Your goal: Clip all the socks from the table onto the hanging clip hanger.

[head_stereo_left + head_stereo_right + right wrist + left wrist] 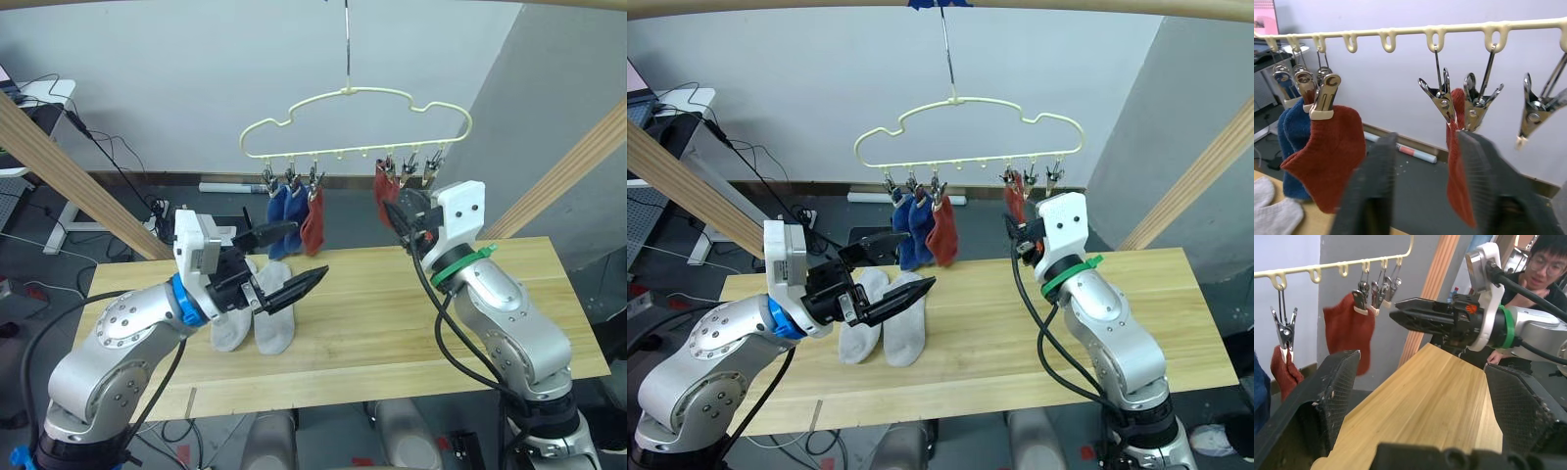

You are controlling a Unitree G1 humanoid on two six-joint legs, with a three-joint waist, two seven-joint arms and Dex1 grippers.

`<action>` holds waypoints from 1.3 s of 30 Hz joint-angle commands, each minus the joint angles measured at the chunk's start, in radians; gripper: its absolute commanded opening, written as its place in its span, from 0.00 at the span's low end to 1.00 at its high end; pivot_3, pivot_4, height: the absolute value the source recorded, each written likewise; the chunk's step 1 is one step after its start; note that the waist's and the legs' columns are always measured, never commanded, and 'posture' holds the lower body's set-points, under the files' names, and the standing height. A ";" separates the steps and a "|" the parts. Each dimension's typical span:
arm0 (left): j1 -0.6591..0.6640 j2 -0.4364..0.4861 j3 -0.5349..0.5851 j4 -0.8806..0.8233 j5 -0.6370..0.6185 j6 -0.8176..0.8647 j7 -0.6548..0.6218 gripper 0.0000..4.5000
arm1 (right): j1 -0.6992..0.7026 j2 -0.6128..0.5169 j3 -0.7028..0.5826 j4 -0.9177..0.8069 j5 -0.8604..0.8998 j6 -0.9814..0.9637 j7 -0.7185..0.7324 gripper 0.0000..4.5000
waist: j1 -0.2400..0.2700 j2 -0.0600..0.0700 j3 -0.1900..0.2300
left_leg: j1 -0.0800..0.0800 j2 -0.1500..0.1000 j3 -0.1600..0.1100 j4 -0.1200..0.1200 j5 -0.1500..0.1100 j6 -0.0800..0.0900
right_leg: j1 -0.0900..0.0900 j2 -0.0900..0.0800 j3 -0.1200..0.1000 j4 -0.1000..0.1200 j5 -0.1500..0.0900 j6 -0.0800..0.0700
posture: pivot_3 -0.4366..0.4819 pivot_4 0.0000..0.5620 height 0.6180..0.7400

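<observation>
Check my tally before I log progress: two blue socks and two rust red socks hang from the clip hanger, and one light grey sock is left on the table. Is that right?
Not quite: two light grey socks lie side by side on the table, not one, as the left eye view shows. The rest holds: two blue socks and two rust red socks hang from the clip hanger.
</observation>
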 commanded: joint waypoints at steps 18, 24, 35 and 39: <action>-0.025 -0.010 0.005 -0.037 -0.011 0.004 0.028 1.00 | -0.064 0.119 -0.043 0.117 -0.181 -0.120 -0.019 0.29 | 0.004 0.000 0.000 | 0.000 0.000 0.000 0.000 0.000 0.000 | 0.000 0.000 0.000 0.000 0.002 -0.004 | 0.37 0.51 1.00; -0.027 -0.015 -0.002 -0.037 -0.006 0.004 0.030 1.00 | -0.077 0.132 -0.049 0.136 -0.214 -0.120 -0.022 0.29 | 0.004 0.000 0.000 | 0.000 0.000 0.000 0.000 0.000 0.000 | 0.000 0.000 0.000 0.000 0.002 -0.004 | 0.37 0.50 1.00; -0.028 -0.026 -0.011 -0.040 0.004 0.004 0.031 1.00 | -0.119 0.165 -0.055 0.183 -0.238 -0.144 -0.021 0.29 | 0.004 0.000 0.000 | 0.000 0.000 0.000 0.000 0.000 0.000 | 0.000 0.000 0.000 0.001 0.003 -0.004 | 0.38 0.50 1.00; -0.025 -0.030 -0.015 -0.038 0.011 -0.001 0.029 1.00 | -0.135 0.174 -0.047 0.195 -0.244 -0.154 -0.015 0.29 | 0.004 0.000 0.000 | 0.000 0.000 0.000 0.000 0.000 0.000 | 0.000 0.000 0.000 0.001 0.003 -0.005 | 0.38 0.50 1.00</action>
